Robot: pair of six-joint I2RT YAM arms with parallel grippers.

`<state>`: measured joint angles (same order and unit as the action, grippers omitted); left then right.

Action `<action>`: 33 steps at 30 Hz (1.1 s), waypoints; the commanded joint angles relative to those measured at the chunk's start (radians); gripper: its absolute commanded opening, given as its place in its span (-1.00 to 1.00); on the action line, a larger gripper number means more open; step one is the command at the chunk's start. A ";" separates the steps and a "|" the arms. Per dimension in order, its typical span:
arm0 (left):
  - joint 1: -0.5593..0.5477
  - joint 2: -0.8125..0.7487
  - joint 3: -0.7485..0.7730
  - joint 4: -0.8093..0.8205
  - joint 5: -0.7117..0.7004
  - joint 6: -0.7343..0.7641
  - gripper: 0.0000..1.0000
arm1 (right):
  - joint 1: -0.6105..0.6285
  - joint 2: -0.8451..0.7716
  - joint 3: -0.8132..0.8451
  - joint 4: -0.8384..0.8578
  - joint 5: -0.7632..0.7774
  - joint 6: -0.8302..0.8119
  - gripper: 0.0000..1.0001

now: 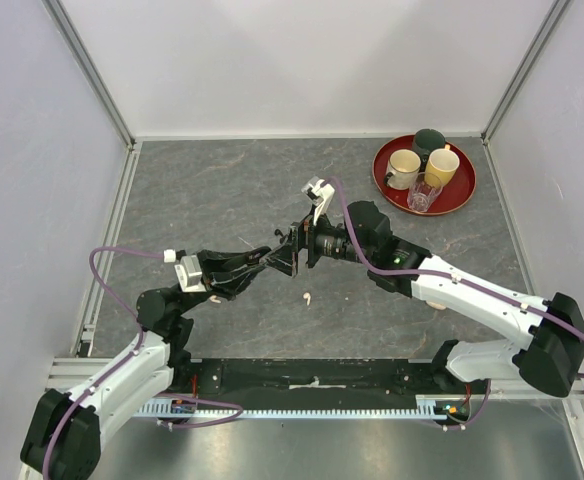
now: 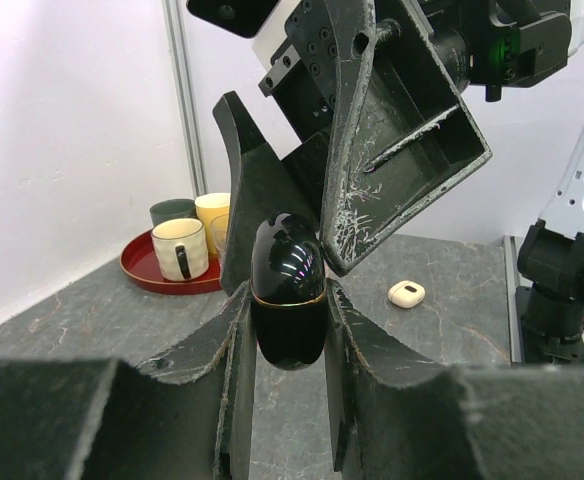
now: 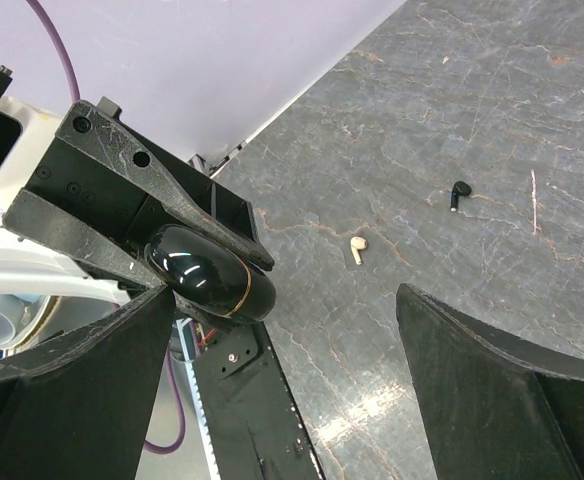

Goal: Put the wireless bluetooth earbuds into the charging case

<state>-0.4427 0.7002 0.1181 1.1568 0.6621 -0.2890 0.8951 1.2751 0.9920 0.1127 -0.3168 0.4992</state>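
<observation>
A grey marbled table (image 1: 202,190) sits between pale walls (image 1: 272,60), with a red tray (image 1: 459,195) of cups (image 1: 404,167) at 1 o'clock in the overhead view. Both arms meet over the middle of the table.

The left gripper (image 2: 287,305) is clamped on the charging case (image 2: 288,262) — a glossy black egg with a thin gold seam. It holds the case upright and clear of the surface, with its pads on the lower half, at or just under the seam. The lid is closed. The right gripper (image 3: 282,300) is spread wide and holds nothing; one finger is just beside the case, the other well apart from it.

A white bud (image 3: 357,250) lies on the table, and at 2 o'clock from it in the right wrist view lies a black bud (image 3: 459,195). Both are well apart from the case. Overhead, the white bud sits at 5 o'clock from where the grippers meet. A small white thing (image 2: 406,293) in the left wrist view is probably not that bud but a wider, rounded item, though it is too small to be sure. Another pale bud shows beside the left gripper in the overhead view.

The step in hand looks like opening the lid. The right fingers should close only on the cap above the seam, never across it, and swing it back about its hinge. Meanwhile the left grip has to hold firm — the shell looks slick and could twist or squirt out under a sideways push.
</observation>
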 commanded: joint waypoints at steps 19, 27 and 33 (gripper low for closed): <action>-0.010 -0.016 0.002 0.054 0.100 -0.004 -0.95 | -0.016 0.026 0.054 0.071 0.082 0.025 0.96; -0.010 -0.028 0.003 -0.017 0.025 0.010 -0.95 | -0.016 0.021 0.053 0.090 0.015 0.019 0.96; -0.010 -0.076 0.003 -0.146 -0.065 0.048 -0.95 | -0.018 -0.037 0.030 0.140 0.025 0.029 0.96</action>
<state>-0.4492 0.6552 0.1173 1.0817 0.6727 -0.2874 0.8814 1.2919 1.0126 0.1726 -0.2939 0.5270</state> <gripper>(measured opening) 0.350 0.980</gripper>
